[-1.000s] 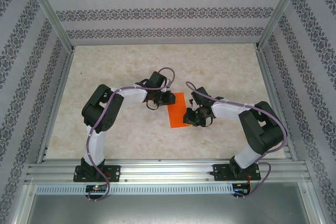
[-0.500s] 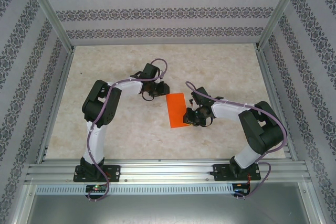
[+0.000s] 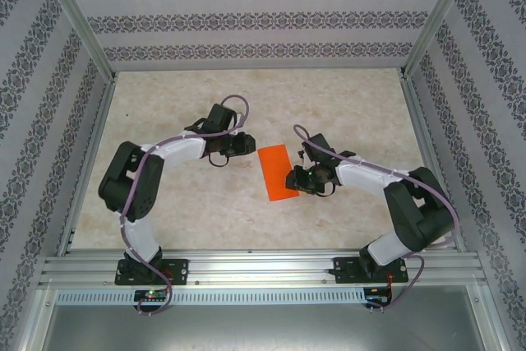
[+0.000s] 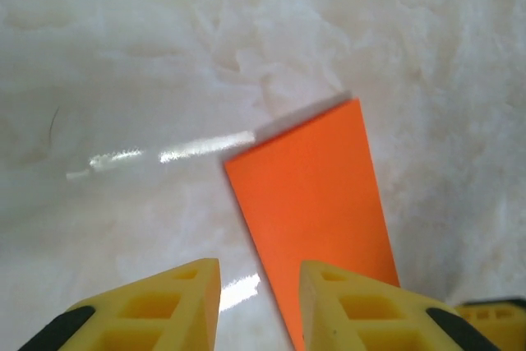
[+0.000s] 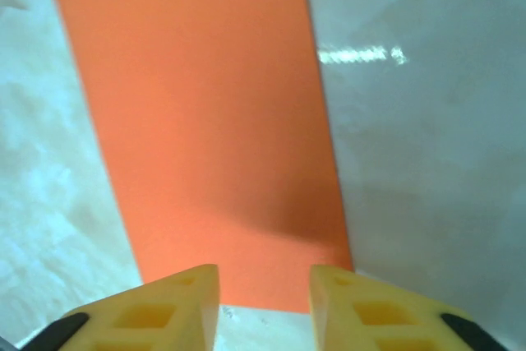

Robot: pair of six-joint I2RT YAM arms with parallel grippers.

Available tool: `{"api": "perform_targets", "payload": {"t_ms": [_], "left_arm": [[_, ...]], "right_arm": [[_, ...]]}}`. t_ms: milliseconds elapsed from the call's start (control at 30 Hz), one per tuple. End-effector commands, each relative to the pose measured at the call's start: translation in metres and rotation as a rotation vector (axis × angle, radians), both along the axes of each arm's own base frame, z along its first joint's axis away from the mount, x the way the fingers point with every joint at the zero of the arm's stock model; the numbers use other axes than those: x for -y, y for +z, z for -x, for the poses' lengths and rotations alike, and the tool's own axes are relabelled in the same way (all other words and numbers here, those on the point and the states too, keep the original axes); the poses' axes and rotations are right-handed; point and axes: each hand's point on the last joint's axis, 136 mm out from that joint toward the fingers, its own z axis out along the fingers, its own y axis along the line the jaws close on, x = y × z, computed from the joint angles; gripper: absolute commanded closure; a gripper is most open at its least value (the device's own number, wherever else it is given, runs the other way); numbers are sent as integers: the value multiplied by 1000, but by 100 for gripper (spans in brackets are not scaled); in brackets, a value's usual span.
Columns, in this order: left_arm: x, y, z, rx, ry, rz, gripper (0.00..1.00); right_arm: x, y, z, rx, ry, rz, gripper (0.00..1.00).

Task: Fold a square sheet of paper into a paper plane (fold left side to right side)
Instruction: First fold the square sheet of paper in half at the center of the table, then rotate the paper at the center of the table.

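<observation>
Since the earlier frame the left arm [image 3: 152, 172] has swung back toward its own side. It has carried the left end effector [image 3: 243, 148] off the far left corner of the paper, and that corner is now uncovered. The right end effector [image 3: 297, 180] has shifted only slightly and stays at the paper's near right edge.

Task object: the thin, bright orange sheet of paper [image 3: 277, 172] lies flat on the pale marbled surface [image 3: 181, 203], mid-table, between the two end effectors. From above it reads as a narrow oblong, its long edges running far to near and tilted a little.

Left end effector [image 4: 259, 281]: we see its yellow fingers [image 4: 185, 297] standing a narrow way apart with nothing between them. In the left wrist view the sheet [image 4: 308, 203] runs down past the right-hand finger. The top view shows the end effector just beside the paper's far left corner. It does not touch the paper.

Right end effector [image 5: 265, 289]: its yellow fingers [image 5: 164, 306] are likewise narrowly parted and empty. They hover at the sheet's [image 5: 205, 113] near short edge, and bare surface [image 5: 427, 170] lies to the right of it.
</observation>
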Motion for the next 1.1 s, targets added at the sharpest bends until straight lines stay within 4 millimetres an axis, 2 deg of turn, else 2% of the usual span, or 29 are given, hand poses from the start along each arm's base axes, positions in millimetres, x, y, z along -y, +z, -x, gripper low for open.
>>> {"api": "perform_targets", "payload": {"t_ms": [0,100,333,500,733,900,1000,1067], "left_arm": [[-2,19,16,53,-10,28,66],[3,20,38,37,-20,57,64],[23,16,78,41,-70,68,60],[24,16,86,69,-78,62,57],[23,16,89,75,-58,68,52],[15,24,87,117,-26,60,36],[12,25,90,123,-26,57,29],[11,23,93,117,-27,62,29]], "right_arm": [[8,32,-24,133,-6,-2,58],[14,32,-31,132,-8,-13,54],[6,10,-26,48,-6,-54,52],[4,4,-32,46,-3,-49,52],[1,5,-61,111,30,-14,49],[-3,7,-81,140,44,-11,45],[-4,2,-79,110,40,-2,45],[-2,-4,-72,79,26,5,45]]}}
